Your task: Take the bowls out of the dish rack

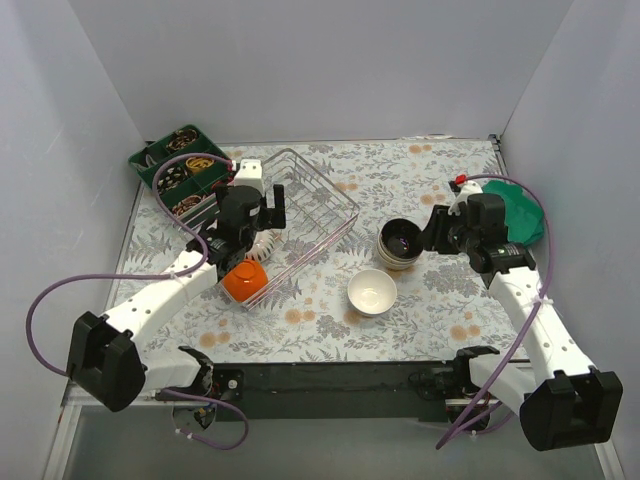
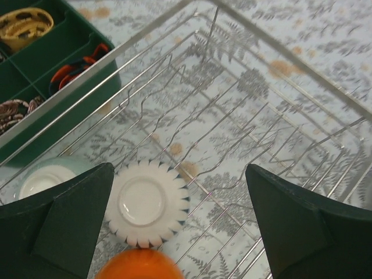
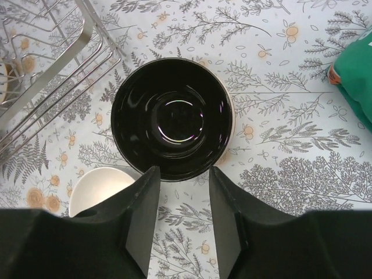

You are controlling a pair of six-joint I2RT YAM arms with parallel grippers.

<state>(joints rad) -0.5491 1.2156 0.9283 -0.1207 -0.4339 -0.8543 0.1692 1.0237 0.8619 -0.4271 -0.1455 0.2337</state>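
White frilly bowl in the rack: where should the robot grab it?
Probably from above, pinching the white bowl across its ribbed sides. It sits base-up in the dish rack, so its rim faces down, and the open left gripper hangs above.

Floral-cloth desk (image 1: 430,300) carries dish rack (image 1: 312,200), green compartment tray (image 1: 180,165) far-left, dark bowl (image 1: 402,243), white bowl (image 1: 372,292), green bundle (image 1: 525,210) right.
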